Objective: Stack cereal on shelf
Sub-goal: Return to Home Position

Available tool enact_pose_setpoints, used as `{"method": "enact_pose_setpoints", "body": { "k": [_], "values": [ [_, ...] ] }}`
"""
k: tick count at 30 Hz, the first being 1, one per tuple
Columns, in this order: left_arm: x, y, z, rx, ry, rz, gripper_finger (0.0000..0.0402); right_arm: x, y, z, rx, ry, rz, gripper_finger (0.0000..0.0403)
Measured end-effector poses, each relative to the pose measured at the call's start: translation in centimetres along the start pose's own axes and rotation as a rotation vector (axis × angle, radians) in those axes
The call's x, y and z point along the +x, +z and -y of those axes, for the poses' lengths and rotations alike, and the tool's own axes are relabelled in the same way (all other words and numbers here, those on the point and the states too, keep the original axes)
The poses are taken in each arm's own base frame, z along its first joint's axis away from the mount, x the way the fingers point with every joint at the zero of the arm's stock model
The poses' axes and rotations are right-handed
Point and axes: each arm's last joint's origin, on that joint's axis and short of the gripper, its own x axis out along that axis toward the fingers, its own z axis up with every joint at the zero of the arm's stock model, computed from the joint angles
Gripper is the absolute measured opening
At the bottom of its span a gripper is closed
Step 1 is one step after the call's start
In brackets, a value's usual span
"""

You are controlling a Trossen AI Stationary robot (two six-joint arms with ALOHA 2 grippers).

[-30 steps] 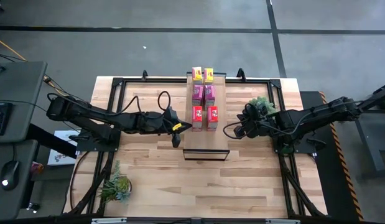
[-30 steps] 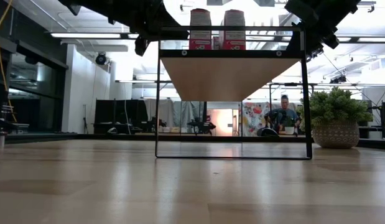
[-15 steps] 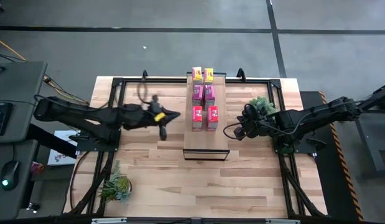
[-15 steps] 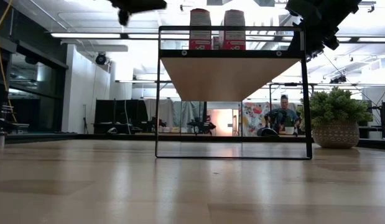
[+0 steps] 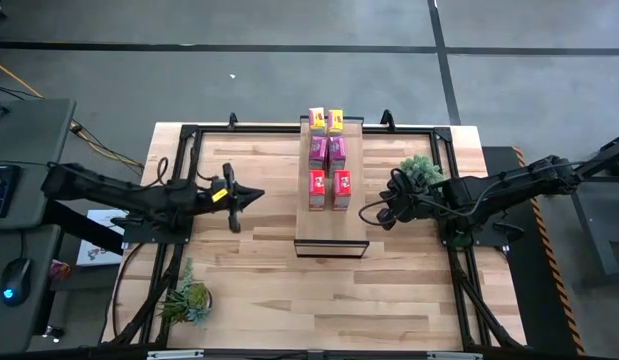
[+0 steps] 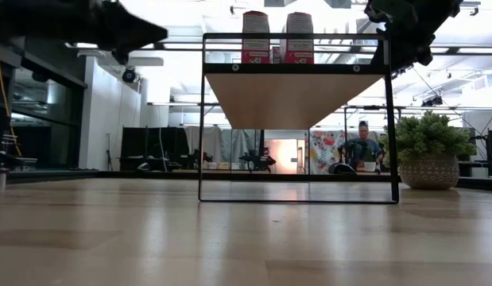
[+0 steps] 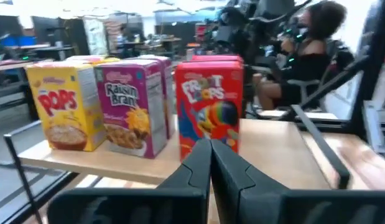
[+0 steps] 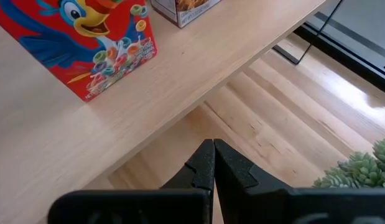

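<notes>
The wooden bench [image 5: 289, 290] is carrying a long raised shelf [image 5: 332, 228] down its middle. The left arm is reaching in from its side. The left end effector [image 5: 257, 194] is hovering over bare bench, well apart from the shelf, with its fingers pressed together and gripping nothing. The right end effector [image 5: 369, 212] is hanging just beside the shelf's opposite edge and above the level of the board. Its fingers are also lying together, holding and touching nothing. All six cereal boxes [image 5: 317, 152] are standing upright on the shelf in two rows side by side. A yellow pair [image 5: 336, 121] is at the far end, a magenta pair [image 5: 337, 152] in the middle and a red pair [image 5: 341, 188] nearest the front, leaving the board's front end bare. One potted plant [image 5: 421, 168] is sitting by the right arm, and another plant [image 5: 187, 298] is sitting at the bench's front left corner.
</notes>
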Motion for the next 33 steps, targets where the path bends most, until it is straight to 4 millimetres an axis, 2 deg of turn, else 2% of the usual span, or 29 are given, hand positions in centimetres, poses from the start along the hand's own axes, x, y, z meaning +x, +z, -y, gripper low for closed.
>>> {"method": "enact_pose_setpoints", "body": {
  "k": [10,14,25,33],
  "values": [
    [-3.4,-3.5,-0.6,-0.02,-0.053,0.047,0.0,0.0,0.0,0.0,-0.001,0.0,0.0,0.0],
    [-4.6,-4.3,-1.0,-0.028,-0.087,0.103,0.0,0.0,0.0,0.0,-0.001,0.011,-0.01,0.0],
    [-6.3,-4.8,-1.9,-0.02,-0.136,0.074,0.0,-0.2,-0.3,-0.2,-0.033,0.111,-0.094,0.0],
    [-6.9,-5.3,-2.2,-0.015,-0.154,0.041,0.0,-1.6,-0.7,-0.2,-0.094,0.209,-0.088,0.0]
  ]
}}
